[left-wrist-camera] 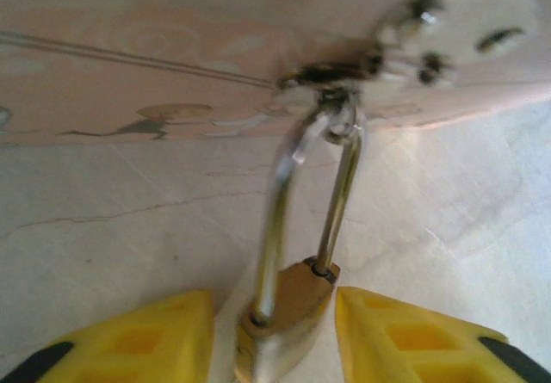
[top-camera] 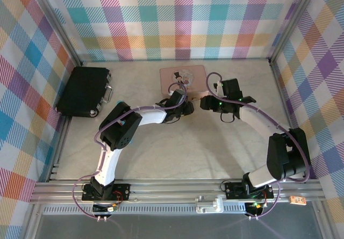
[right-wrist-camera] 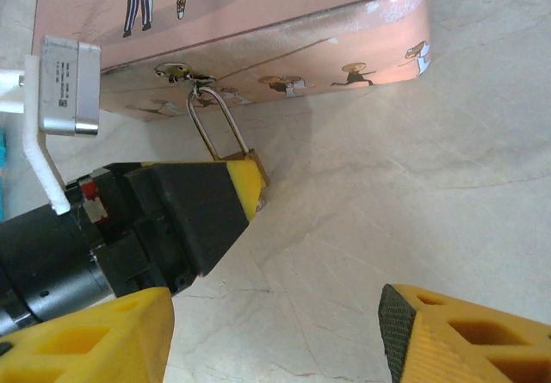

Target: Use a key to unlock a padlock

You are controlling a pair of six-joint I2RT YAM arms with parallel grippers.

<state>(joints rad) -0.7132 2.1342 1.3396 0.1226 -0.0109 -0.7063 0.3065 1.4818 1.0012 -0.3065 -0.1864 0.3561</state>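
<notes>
The small brass padlock [left-wrist-camera: 288, 314] hangs by its thin silvery shackle [left-wrist-camera: 337, 194] from the hasp [left-wrist-camera: 331, 73] on the front of the pink tin box [top-camera: 184, 79]. My left gripper [left-wrist-camera: 274, 304] straddles the padlock body. One yellow finger stands on each side, with a narrow gap on the left and almost none on the right. In the right wrist view the padlock [right-wrist-camera: 252, 161] peeks out behind a left finger [right-wrist-camera: 241, 185]. My right gripper [right-wrist-camera: 275, 314] is open over bare table just right of the lock, with nothing between its fingers. The key is hidden.
A black case [top-camera: 84, 91] lies at the far left against the checked wall. The pink box sits at the back middle, with both grippers crowded at its front edge. The pale marbled table [top-camera: 177, 153] stretches toward the arm bases.
</notes>
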